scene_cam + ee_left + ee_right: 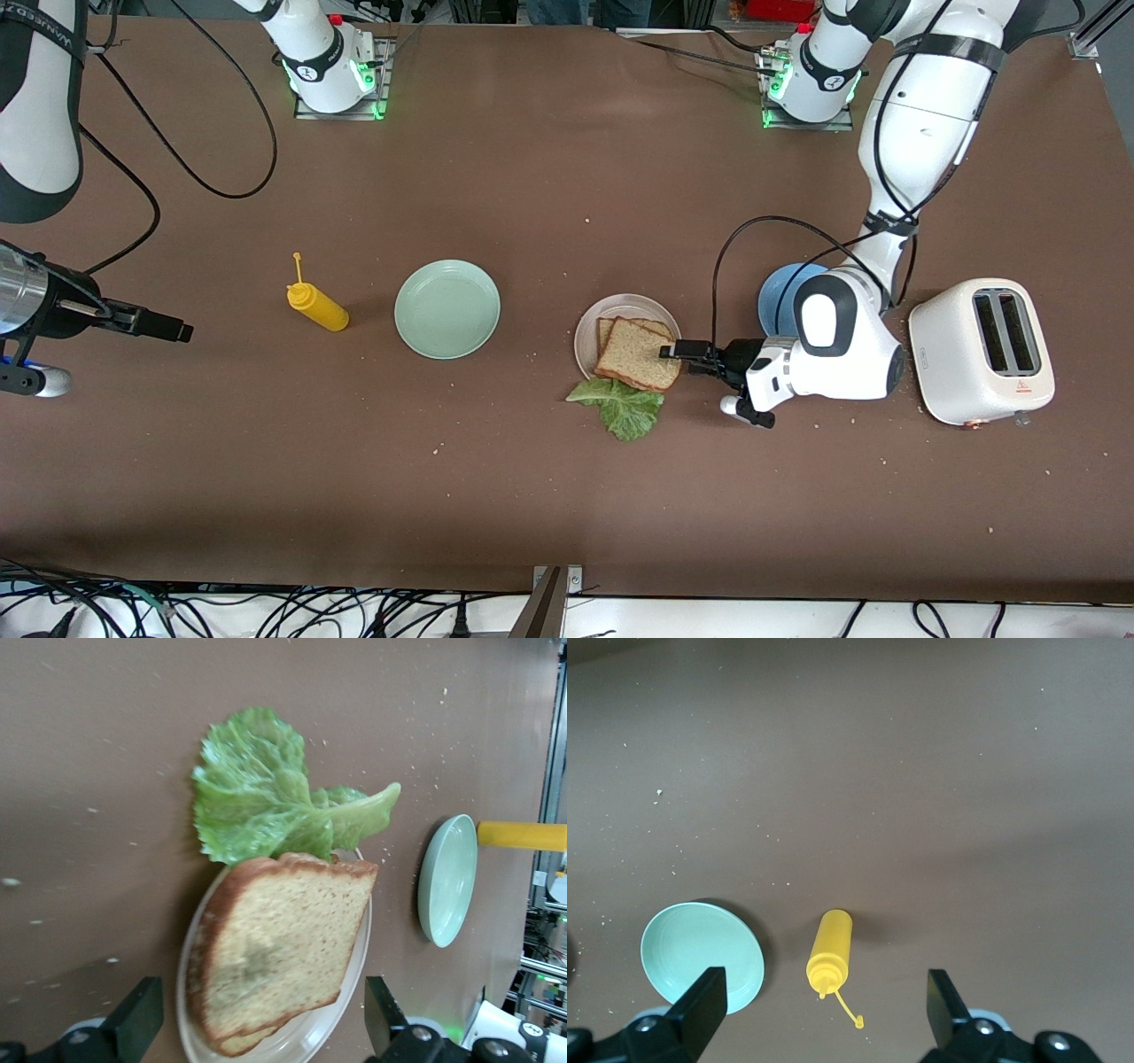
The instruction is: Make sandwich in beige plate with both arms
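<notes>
The beige plate (587, 335) holds two stacked slices of toast (640, 356); the top slice lies askew and overhangs the rim. The green lettuce leaf (622, 406) lies on the table against the plate's edge nearer the front camera. My left gripper (671, 351) is open and low at the plate's edge toward the left arm's end. In the left wrist view its gripper (261, 992) has its fingers wide apart either side of the toast (275, 948) and plate (302, 1045), with the lettuce (266, 797) past them. My right gripper (168, 328) is open and empty, in the air at the right arm's end.
A mint-green plate (447, 308) and a yellow squeeze bottle (316, 306) lie toward the right arm's end; both show in the right wrist view (700, 952) (830, 952). A blue plate (780, 292) is partly under the left arm. A white toaster (983, 350) stands at the left arm's end.
</notes>
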`<control>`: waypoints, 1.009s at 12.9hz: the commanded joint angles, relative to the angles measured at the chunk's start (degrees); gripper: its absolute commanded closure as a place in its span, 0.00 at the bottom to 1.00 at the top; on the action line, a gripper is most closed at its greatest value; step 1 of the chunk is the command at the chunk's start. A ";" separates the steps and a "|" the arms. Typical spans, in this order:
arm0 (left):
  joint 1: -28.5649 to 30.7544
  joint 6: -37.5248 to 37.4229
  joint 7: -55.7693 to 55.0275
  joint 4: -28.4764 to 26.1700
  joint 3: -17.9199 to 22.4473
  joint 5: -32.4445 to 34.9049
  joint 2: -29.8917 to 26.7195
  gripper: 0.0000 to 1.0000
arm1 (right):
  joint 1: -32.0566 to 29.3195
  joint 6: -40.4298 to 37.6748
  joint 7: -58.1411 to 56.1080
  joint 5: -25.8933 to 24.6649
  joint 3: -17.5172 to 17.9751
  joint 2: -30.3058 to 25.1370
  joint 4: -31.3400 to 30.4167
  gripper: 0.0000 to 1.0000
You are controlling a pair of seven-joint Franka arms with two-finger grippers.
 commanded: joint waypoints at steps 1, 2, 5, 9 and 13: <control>2.80 -0.84 -6.66 -0.28 -0.08 6.29 -4.34 0.00 | 0.13 -0.30 0.69 -0.26 0.07 -1.41 -1.28 0.00; 3.68 -1.01 -10.43 -0.02 0.00 9.27 -5.31 0.00 | 0.13 -0.30 0.69 -0.26 0.07 -1.41 -1.28 0.00; 6.32 -1.36 -15.65 0.07 1.58 19.29 -10.05 0.00 | 0.13 -0.30 0.69 -0.17 0.07 -1.41 -1.28 0.00; 12.47 -8.12 -20.11 0.07 1.59 34.30 -14.71 0.00 | 0.22 -0.30 0.25 -1.83 0.07 -1.41 -1.36 0.00; 13.01 -11.01 -22.86 0.16 1.68 47.24 -18.06 0.00 | 1.54 2.42 -0.01 -7.82 0.34 -1.93 -2.67 0.00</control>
